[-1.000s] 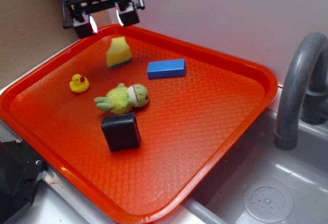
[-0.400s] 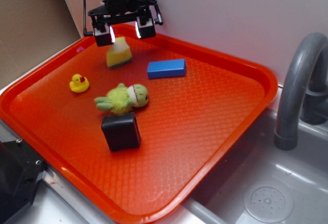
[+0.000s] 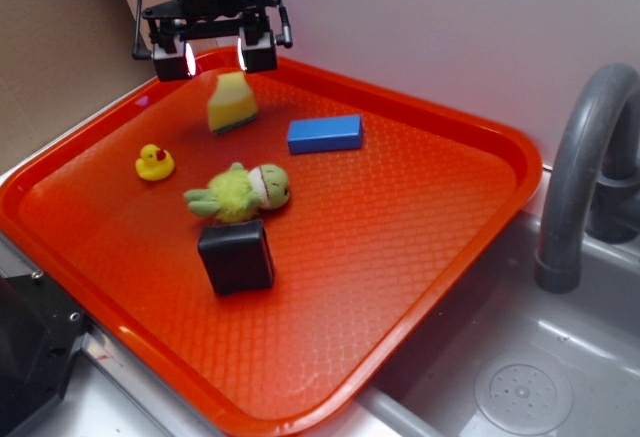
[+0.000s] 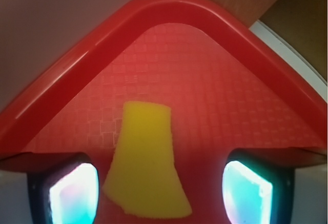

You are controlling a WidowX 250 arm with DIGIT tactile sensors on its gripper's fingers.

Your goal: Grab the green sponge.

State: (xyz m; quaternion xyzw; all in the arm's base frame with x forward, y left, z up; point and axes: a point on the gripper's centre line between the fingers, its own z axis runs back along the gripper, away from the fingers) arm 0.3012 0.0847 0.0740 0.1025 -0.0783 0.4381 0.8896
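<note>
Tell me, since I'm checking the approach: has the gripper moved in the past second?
Yes. Against the tray's far corner, the open gripper dropped toward the green sponge, then shifted back up and left.

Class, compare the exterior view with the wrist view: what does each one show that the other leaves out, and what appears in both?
Only the exterior view shows the yellow duck, green plush toy, blue block, black box, sink and grey tap. Only the wrist view looks straight down between the open fingers, with the sponge lying in the gap. Both show the sponge, the red tray and the gripper.
</note>
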